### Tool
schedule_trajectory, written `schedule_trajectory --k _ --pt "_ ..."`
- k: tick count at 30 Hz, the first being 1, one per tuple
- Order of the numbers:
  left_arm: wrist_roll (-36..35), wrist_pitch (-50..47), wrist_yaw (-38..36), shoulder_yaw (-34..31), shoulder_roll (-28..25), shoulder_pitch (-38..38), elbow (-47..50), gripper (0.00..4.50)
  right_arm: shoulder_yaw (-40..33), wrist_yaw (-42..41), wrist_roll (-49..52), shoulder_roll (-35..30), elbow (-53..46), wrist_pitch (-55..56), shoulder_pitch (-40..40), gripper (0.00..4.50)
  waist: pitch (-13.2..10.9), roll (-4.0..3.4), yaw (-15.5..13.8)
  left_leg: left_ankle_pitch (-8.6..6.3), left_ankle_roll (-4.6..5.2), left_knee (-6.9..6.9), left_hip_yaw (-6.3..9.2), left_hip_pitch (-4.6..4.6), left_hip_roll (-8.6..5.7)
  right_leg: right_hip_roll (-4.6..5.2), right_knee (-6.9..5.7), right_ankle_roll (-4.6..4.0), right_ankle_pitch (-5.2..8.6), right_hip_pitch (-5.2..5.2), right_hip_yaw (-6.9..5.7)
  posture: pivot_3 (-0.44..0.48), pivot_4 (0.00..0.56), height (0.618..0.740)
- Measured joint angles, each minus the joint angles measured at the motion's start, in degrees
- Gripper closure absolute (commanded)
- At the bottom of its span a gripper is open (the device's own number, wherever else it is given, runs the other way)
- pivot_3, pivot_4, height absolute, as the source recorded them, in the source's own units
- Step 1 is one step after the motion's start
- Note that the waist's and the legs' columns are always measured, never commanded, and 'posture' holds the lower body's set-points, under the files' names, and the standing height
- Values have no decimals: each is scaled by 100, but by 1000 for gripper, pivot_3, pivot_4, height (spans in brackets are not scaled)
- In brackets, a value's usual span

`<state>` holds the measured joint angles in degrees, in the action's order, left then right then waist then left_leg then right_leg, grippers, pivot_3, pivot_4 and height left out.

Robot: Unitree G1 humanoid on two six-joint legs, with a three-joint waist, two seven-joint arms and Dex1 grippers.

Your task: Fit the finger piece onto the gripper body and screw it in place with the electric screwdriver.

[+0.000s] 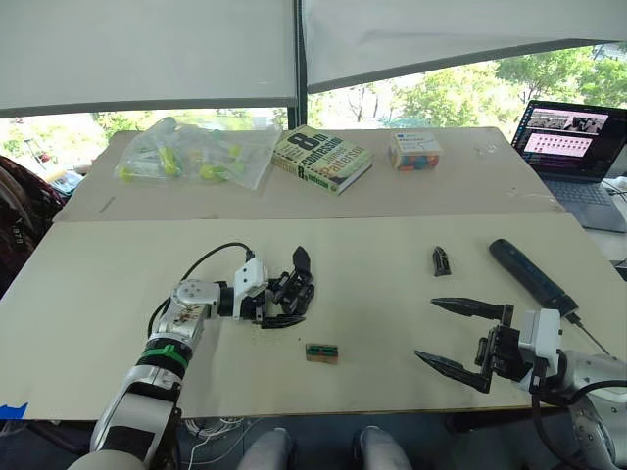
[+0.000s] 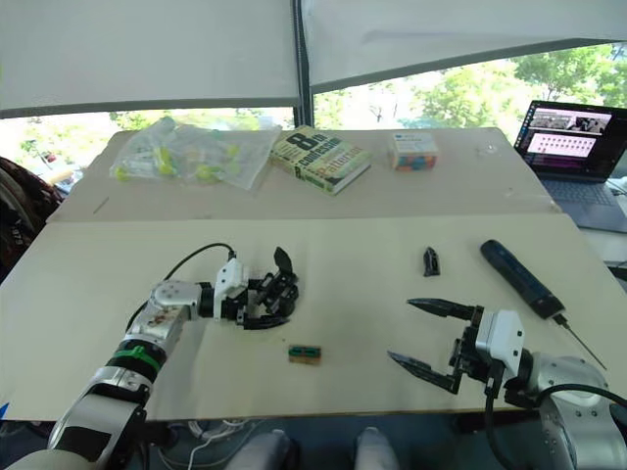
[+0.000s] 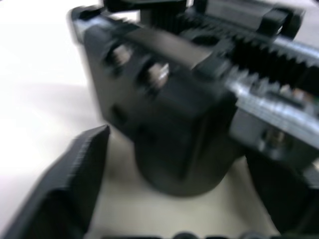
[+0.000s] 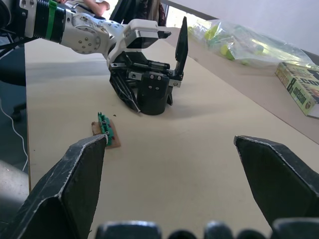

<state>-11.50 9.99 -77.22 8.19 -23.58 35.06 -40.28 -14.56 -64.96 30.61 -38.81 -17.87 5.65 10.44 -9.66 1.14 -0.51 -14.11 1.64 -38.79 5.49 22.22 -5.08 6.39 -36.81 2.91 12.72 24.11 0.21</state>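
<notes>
The gripper body (image 1: 292,286) stands on the table left of centre, a black block with a pointed finger sticking up. My left gripper (image 1: 294,305) reaches in from the left with a finger on either side of its base, still open but closing on it. The finger piece (image 1: 442,260) lies alone on the table to the right of centre. Further right, the electric screwdriver (image 1: 532,275) lies slantwise with its thin bit toward the table's right edge. My right gripper (image 1: 426,328) hovers open near the front edge, nearer than the finger piece, with nothing between its fingers.
A small green part on a brown block (image 1: 321,352) lies in front of the gripper body. At the back lie a plastic bag (image 1: 196,155), a book (image 1: 321,159) and a colourful box (image 1: 415,150). A laptop (image 1: 573,147) sits at the far right.
</notes>
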Motion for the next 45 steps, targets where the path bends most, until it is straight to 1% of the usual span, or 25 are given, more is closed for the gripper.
schedule_trajectory --k 1,4,6,11,14,19,27,33,35,36,37,38,43,45 --pt "-25 -3 -37 -24 16 -29 16 2127 -1 2 0 0 -3 0 4 0 0 0 2 0 0 0 0 0 0 0 0 0 0 0 0 0 150 740" --pt "-23 -2 48 -83 87 -168 203 2134 -17 3 0 0 -4 1 43 0 0 0 -6 0 1 0 0 0 0 1 0 0 0 0 1 0 150 740" --pt "-12 -44 299 -123 182 -275 381 2134 -23 2 -1 0 -4 2 99 0 -1 1 -22 0 1 -2 -1 2 -1 2 1 1 -1 0 1 0 150 740" --pt "220 -539 1416 -143 446 -752 1372 2134 -39 5 -7 0 -6 7 140 0 -1 2 -29 -2 4 -4 -1 6 -2 4 4 6 -3 2 4 0 150 740" --pt "235 -899 1761 -79 580 -1056 1944 2134 -40 24 -10 2 -6 9 166 0 -1 2 -23 -2 4 -3 -1 6 -2 3 3 5 -3 3 4 0 150 740" --pt "317 -1036 1919 101 549 -1261 2346 2134 -38 48 -12 10 -7 9 212 0 -1 1 -17 -2 4 -3 -1 2 -1 3 2 5 -3 1 5 0 150 740" --pt "354 -1015 1947 173 346 -1257 2376 2134 -39 67 -14 11 -7 10 217 0 1 -1 21 -2 3 1 -3 -5 3 -2 1 4 -3 -1 7 0 150 740" --pt "301 -1138 1898 178 313 -1248 2371 2134 -38 79 -23 14 -7 17 222 0 1 -2 25 -2 3 1 -4 -9 3 -2 1 5 -3 -4 9 0 150 740" --pt "256 -1198 1891 177 296 -1246 2372 1060 -38 79 -23 14 -7 19 223 0 2 -3 32 -2 3 2 -5 -11 4 -2 1 5 -3 -5 9 0 150 740" --pt "237 -1222 1885 177 284 -1247 2372 687 -39 79 -23 14 -7 19 226 0 2 -3 34 -2 3 2 -5 -12 4 -2 0 5 -3 -6 10 0 150 740" --pt "224 -1251 1876 175 266 -1253 2383 198 -39 78 -20 14 -7 19 237 0 2 -3 35 -2 3 2 -5 -12 4 -2 0 5 -3 -6 10 0 150 740" --pt "214 -1278 1864 171 228 -1275 2417 93 -45 77 -19 14 -7 19 260 0 2 -4 38 -2 3 3 -6 -13 4 -2 0 5 -3 -6 10 0 150 740" --pt "-29 -1405 1730 -8 -106 -1583 2706 93 -280 161 16 13 -45 -1 497 0 5 -8 63 -2 3 6 -8 -16 6 -2 0 4 -3 -4 19 0 150 740" --pt "-191 -1429 1632 -145 -332 -1806 2859 93 -467 306 182 17 -185 -118 720 0 7 -13 62 -2 3 8 -8 -16 9 -2 0 4 -3 -4 21 0 150 740"
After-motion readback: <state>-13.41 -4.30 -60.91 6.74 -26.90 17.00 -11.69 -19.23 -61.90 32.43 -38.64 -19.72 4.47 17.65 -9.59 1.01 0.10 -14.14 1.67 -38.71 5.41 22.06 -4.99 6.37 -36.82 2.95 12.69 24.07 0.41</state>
